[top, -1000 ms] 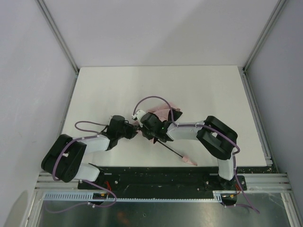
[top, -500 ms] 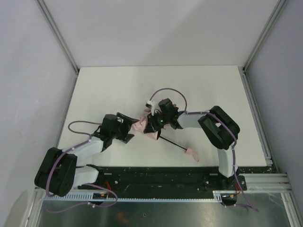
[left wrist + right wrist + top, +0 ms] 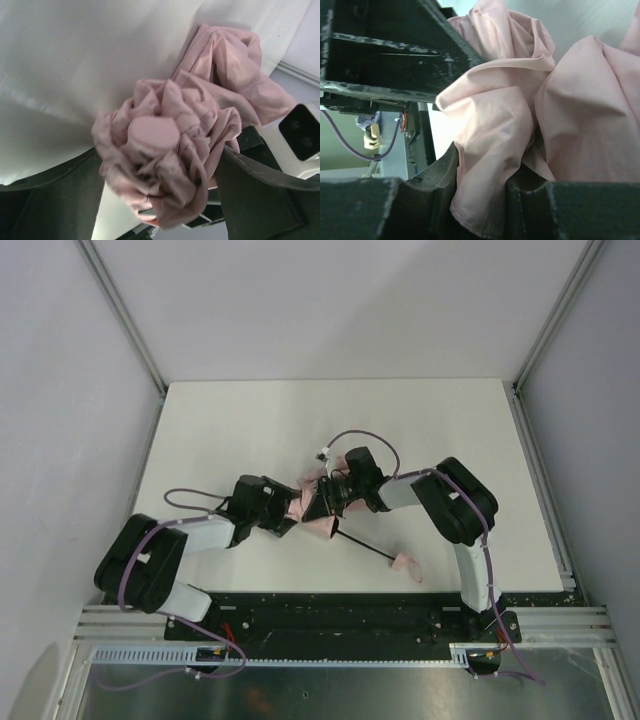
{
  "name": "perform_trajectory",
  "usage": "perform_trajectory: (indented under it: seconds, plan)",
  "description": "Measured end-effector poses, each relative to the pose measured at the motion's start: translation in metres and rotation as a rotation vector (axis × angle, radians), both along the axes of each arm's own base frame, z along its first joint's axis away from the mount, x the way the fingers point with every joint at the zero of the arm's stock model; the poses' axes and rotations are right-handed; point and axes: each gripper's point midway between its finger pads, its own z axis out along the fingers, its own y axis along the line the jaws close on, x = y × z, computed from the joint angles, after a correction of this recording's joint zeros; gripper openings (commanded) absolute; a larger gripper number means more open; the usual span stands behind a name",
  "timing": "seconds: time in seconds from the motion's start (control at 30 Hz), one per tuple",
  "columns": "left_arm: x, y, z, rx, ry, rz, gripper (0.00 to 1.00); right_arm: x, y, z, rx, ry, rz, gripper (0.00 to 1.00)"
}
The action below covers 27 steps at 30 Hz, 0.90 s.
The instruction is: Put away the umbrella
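The umbrella lies mid-table as a crumpled bundle of pale pink fabric (image 3: 318, 508). Its thin black shaft (image 3: 362, 546) runs toward the near right and ends in a small pink handle (image 3: 406, 565). My left gripper (image 3: 287, 512) comes at the bundle from the left. In the left wrist view its dark fingers (image 3: 260, 195) stand wide apart with the bunched fabric (image 3: 165, 150) between them. My right gripper (image 3: 322, 502) meets the bundle from the right. In the right wrist view its foam pads (image 3: 427, 187) pinch a fold of fabric (image 3: 485, 145).
The white table (image 3: 220, 430) is walled by grey panels, with metal rails at its near edge (image 3: 330, 625). A purple cable (image 3: 355, 438) loops above the right wrist. The right wrist's white camera housing (image 3: 301, 136) sits close beside the left fingers.
My left gripper opened wide, drew back, then came forward around the fabric bundle. My right gripper shifted slightly back and right with the fabric, and the handle slid a little right.
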Motion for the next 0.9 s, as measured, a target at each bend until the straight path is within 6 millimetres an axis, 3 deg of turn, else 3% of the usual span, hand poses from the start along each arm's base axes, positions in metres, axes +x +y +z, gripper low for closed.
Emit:
perform_trajectory:
  seconds: [0.13, 0.3, 0.33, 0.37, 0.47, 0.63, 0.73, 0.9]
  plan:
    - [0.006, -0.004, -0.007, -0.01, -0.003, 0.005, 0.5, -0.004, 0.0, -0.003, 0.008, 0.038, 0.012, 0.0]
    - [0.002, -0.001, -0.013, -0.012, -0.011, 0.015, 0.1, -0.008, -0.001, -0.005, 0.002, 0.024, 0.036, 0.0]
    - [0.0, 0.0, -0.014, -0.011, -0.014, 0.013, 0.05, -0.009, -0.001, -0.005, -0.005, 0.018, 0.038, 0.07]
    - [0.0, 0.0, -0.014, -0.009, -0.018, 0.012, 0.03, -0.01, -0.002, -0.005, -0.013, 0.016, 0.038, 0.14]
    - [-0.003, -0.001, -0.014, -0.007, -0.035, -0.01, 0.0, -0.012, -0.003, -0.004, -0.063, 0.01, 0.015, 0.51]
    - [-0.01, -0.001, -0.01, -0.001, -0.075, -0.048, 0.0, -0.023, -0.016, 0.018, -0.185, 0.011, -0.093, 0.93]
    - [-0.013, 0.001, -0.005, 0.003, -0.107, -0.058, 0.0, -0.025, -0.04, 0.053, -0.239, -0.027, -0.227, 0.99]
    - [-0.015, 0.001, 0.008, 0.005, -0.168, -0.087, 0.0, -0.01, -0.094, 0.125, -0.217, -0.107, -0.551, 0.99]
